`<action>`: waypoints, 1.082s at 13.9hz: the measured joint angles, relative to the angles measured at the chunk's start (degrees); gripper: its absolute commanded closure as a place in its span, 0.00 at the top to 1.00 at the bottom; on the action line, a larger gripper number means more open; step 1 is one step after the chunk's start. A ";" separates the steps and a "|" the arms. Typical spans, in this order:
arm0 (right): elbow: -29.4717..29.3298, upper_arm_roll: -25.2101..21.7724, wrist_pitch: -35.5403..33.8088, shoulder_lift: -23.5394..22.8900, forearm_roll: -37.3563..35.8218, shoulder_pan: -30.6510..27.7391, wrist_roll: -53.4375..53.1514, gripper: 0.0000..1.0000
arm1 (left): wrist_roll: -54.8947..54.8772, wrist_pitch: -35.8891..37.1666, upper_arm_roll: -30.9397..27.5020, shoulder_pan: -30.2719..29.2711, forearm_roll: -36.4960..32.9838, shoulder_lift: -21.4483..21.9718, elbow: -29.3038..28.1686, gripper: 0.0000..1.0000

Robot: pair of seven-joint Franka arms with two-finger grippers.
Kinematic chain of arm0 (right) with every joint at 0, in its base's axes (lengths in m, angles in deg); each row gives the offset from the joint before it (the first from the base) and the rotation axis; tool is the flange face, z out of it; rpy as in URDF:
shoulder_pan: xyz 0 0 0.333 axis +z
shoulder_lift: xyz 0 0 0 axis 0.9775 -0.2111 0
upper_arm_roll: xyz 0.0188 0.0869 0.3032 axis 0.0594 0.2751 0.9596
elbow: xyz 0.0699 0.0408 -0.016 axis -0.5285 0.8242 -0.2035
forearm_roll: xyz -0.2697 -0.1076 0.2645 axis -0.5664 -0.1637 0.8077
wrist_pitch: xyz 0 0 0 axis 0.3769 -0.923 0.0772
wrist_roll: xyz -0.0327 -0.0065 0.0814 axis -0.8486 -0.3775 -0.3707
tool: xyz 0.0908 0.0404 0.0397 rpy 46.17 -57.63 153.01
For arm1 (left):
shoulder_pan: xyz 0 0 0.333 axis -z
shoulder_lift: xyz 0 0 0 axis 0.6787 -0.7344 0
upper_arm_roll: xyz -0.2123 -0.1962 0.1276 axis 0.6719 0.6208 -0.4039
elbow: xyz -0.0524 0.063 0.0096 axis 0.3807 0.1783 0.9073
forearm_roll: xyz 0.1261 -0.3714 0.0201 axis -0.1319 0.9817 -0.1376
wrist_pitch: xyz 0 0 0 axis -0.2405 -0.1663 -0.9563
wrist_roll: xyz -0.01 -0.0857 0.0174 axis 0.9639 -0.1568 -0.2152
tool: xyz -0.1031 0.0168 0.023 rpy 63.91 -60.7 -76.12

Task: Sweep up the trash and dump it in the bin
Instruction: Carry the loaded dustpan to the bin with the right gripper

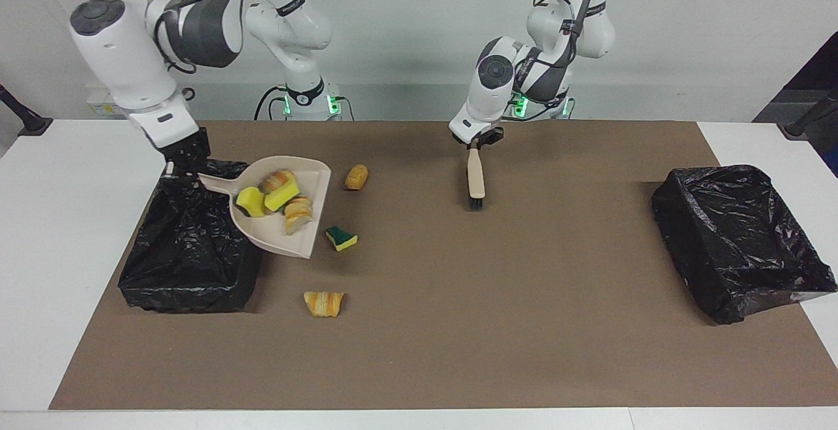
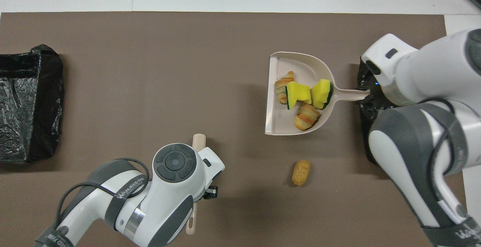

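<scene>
The dustpan (image 1: 288, 217) is held by its handle in the closed right gripper (image 1: 185, 161), raised over the edge of the bin (image 1: 190, 256) at the right arm's end. Four scraps (image 1: 278, 197) lie in the pan. Three loose scraps (image 1: 340, 238) remain on the mat (image 1: 524, 325). The brush (image 1: 475, 181) is gripped by the closed left gripper (image 1: 478, 141), bristles down.

A plain pale wall (image 1: 687, 37) is running along the robots' end of the white counter (image 1: 59, 233), and a brown mat (image 1: 524, 325) is covering most of it. A white socket strip (image 1: 98, 99) is sitting at the wall's foot; even light is falling throughout
</scene>
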 measured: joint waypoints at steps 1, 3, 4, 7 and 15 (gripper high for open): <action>0.00 -0.05 0.14 0.01 0.05 -2.13 3.05 0.00 | 0.72 -0.03 -0.01 0.00 0.06 0.23 -0.07 0.19; 0.00 -0.24 0.65 0.11 0.06 -5.57 7.43 0.00 | 1.36 -0.10 -0.07 0.00 0.10 0.28 -0.08 0.19; 0.01 -0.41 1.03 0.20 -0.15 -6.82 8.34 0.00 | 1.44 -0.10 -0.07 0.00 0.11 0.27 -0.08 0.22; 0.49 -0.94 4.89 0.47 -5.58 -8.32 8.63 0.00 | 1.47 -0.11 -0.15 0.00 0.12 0.28 -0.08 0.41; 5.47 0.16 6.58 1.94 -28.61 -0.70 -14.20 0.00 | 1.53 0.66 -1.58 -2.11 0.14 0.81 3.02 1.00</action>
